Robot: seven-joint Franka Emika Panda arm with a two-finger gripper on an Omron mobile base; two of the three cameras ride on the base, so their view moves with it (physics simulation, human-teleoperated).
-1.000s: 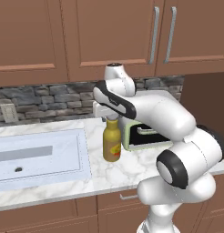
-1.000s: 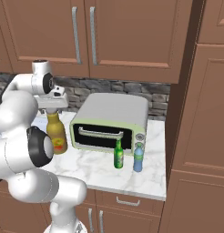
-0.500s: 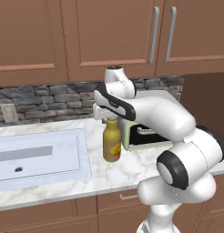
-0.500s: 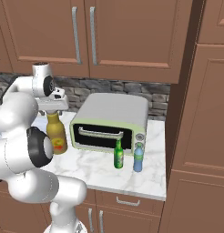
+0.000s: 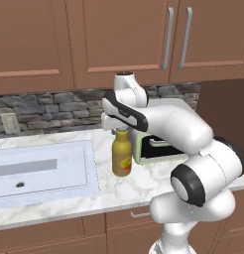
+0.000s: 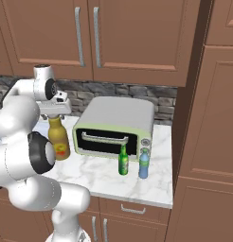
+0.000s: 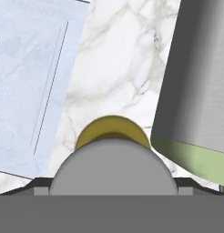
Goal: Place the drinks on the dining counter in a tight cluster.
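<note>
Mustard bottle (image 5: 122,155): stands upright on the marble worktop (image 5: 119,188), in the middle of the left base view, between the sink (image 5: 42,168) and the toaster oven (image 6: 116,127).
Bottle top: its grey cap (image 7: 111,166) looks big at the bottom middle of the hand view, with the yellow shoulder peeking out behind it.
Gripper (image 5: 119,128): sits right over the cap, pointing down. Its fingers stand wide, one on each side of the cap. I cannot tell if they touch it.
Green bottle (image 6: 122,160): slim, upright in front of the oven, lower middle of the right base view.
Blue bottle (image 6: 144,163): small, upright just beside the green one, on its right in that view.
</note>
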